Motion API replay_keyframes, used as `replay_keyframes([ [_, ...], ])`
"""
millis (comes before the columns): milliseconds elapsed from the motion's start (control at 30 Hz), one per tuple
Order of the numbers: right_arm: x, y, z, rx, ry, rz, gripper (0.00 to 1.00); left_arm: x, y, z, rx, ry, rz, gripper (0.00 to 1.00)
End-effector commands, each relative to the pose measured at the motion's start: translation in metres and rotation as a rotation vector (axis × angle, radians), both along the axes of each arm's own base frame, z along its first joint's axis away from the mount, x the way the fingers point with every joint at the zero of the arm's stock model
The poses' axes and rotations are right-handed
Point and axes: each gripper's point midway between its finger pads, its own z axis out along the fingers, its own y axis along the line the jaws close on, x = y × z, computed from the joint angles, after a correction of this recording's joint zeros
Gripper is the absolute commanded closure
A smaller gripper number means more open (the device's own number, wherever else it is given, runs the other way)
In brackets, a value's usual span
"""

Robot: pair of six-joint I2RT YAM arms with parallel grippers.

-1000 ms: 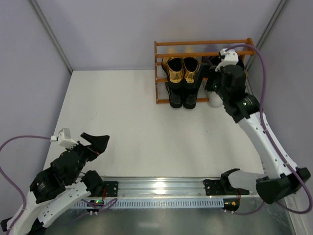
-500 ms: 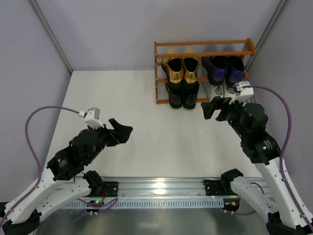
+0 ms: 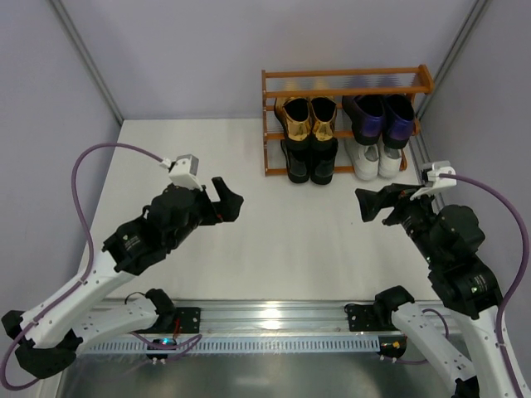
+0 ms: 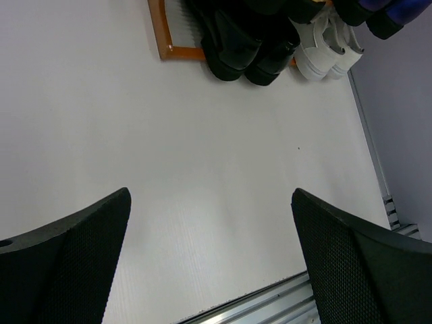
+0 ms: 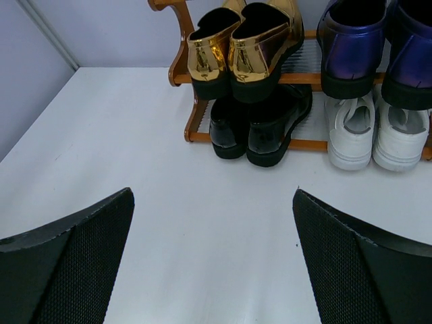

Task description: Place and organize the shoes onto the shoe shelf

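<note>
Top external showed us all four pairs on the shoe shelf [image 3: 347, 81], upper right: gold loafers [image 3: 304, 118] and purple loafers [image 3: 380, 117] above, black loafers [image 3: 309, 159] and white sneakers [image 3: 372, 159] below. Our left pincer [image 3: 228, 199] and right pincer [image 3: 365, 206] hung released, empty. We judged the glossy loafers stiff and slippery, best gripped at heel rims.

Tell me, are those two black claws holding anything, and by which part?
Nothing: the black two-finger left gripper and right gripper both hang open and empty.

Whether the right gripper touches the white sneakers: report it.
Apart. The top view shows bare table between the right gripper and the white sneakers; the right wrist view shows its open fingers short of them.
</note>
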Motion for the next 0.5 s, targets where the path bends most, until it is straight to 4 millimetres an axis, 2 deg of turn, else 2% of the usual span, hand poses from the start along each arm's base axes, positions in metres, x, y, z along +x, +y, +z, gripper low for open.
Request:
replay_keyframes([
  [0, -0.0062, -0.005, 0.0187, 0.009, -0.075, -0.01, 0.0, 0.0105, -0.0062, 0.0215, 0.034, -0.043, -0.007, 0.0],
  [233, -0.0003, -0.0039, 0.0188, 0.004, -0.059, -0.016, 0.0, 0.0143, -0.0132, 0.0183, 0.048, -0.031, -0.019, 0.0],
  [467, 0.001, -0.0028, 0.0194, 0.011, -0.056, -0.015, 0.0, 0.0093, -0.0047, 0.0179, 0.04, -0.051, -0.014, 0.0],
])
